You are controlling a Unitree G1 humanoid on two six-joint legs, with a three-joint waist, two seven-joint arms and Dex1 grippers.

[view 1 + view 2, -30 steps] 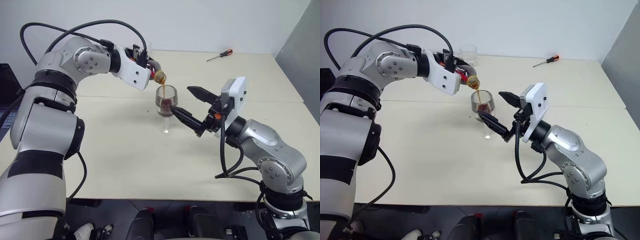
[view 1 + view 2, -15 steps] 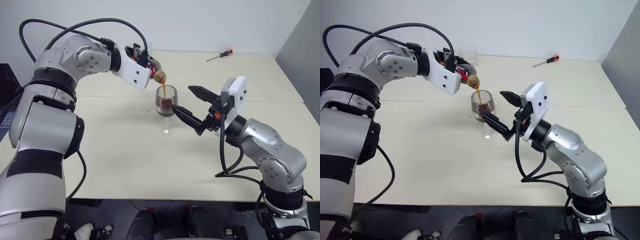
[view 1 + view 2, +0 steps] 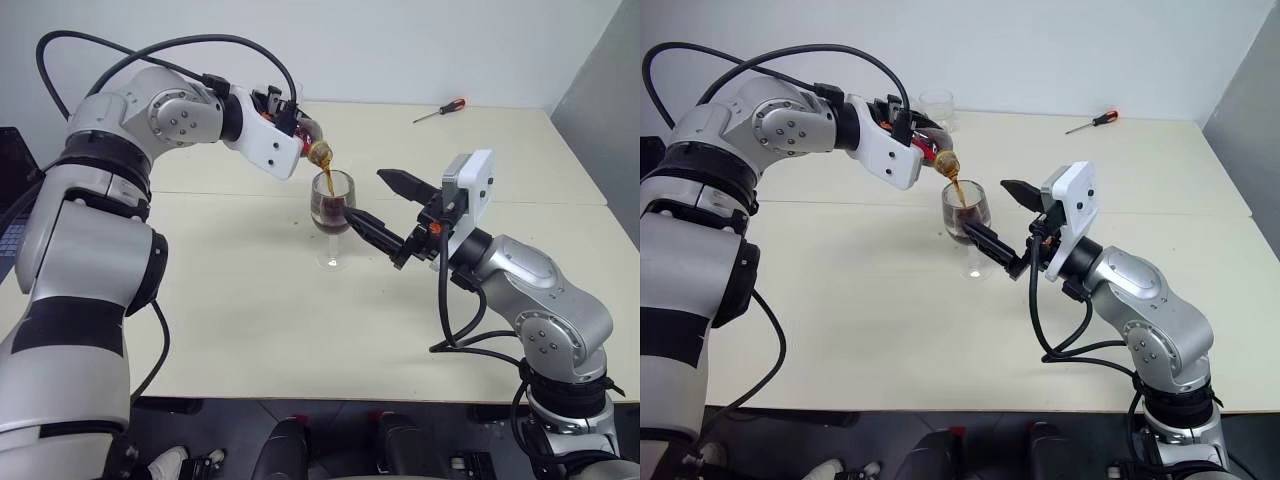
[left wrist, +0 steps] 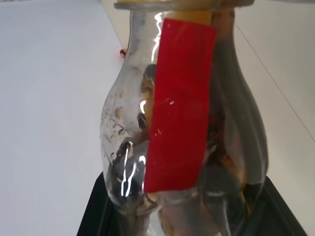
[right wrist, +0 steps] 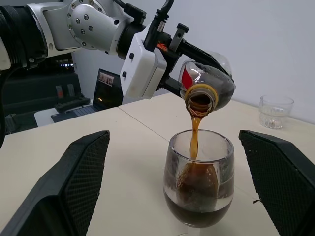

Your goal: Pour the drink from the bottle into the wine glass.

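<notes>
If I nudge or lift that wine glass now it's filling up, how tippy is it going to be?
Probably quite tippy: the wine glass carries dark drink high in its bowl over a thin stem and small foot. Likely fragile too, being thin clear glass. The right gripper stands open beside the bowl without clamping it, so a sideways knock could topple it.

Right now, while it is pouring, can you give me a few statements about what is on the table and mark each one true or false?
1. The bottle is tipped over the wine glass, and a dark drink runs from it into the glass. True.
2. The left gripper is shut on the bottle. True.
3. The right gripper squeezes the wine glass tightly. False: its fingers stand wide open beside the glass.
4. The wine glass is empty. False: dark drink already fills its lower part.
5. A screwdriver lies far back on the table. True.
</notes>
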